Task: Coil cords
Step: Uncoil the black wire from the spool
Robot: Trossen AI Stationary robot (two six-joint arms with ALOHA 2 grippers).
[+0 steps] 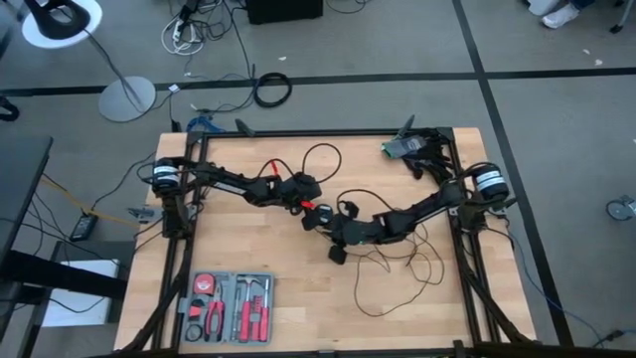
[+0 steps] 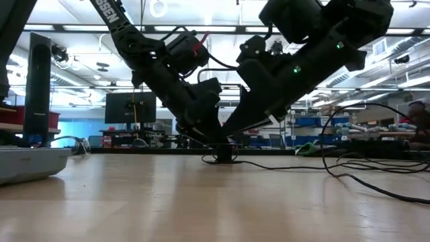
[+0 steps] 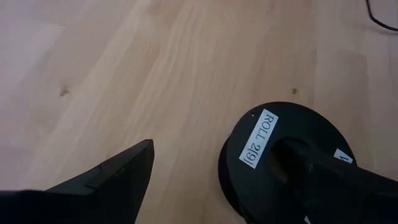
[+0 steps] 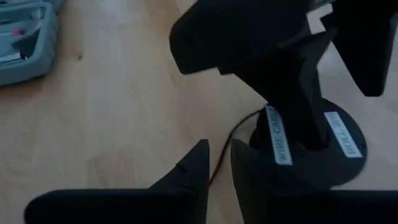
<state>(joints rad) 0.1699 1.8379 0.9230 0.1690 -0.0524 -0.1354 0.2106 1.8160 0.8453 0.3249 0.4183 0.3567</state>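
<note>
Near field: my right gripper (image 4: pixel 217 163), fingers drawn almost together, reaches for the thin black cord (image 4: pixel 225 146) where it leaves the black puck (image 4: pixel 339 163). Just beyond, my left gripper (image 3: pixel 211 180) stands fully spread; one finger (image 3: pixel 311 168) presses on the puck's labelled top, pinning it to the wooden table (image 1: pixel 298 298) near the centre. Farther off, the cord's slack lies in loose loops (image 1: pixel 397 273) at about five o'clock from the puck. The toolkit tray (image 1: pixel 231 306) sits at seven o'clock. Judged step: starting the first wrap. Next move calls for leading the cord around the puck while the left keeps it from turning
</note>
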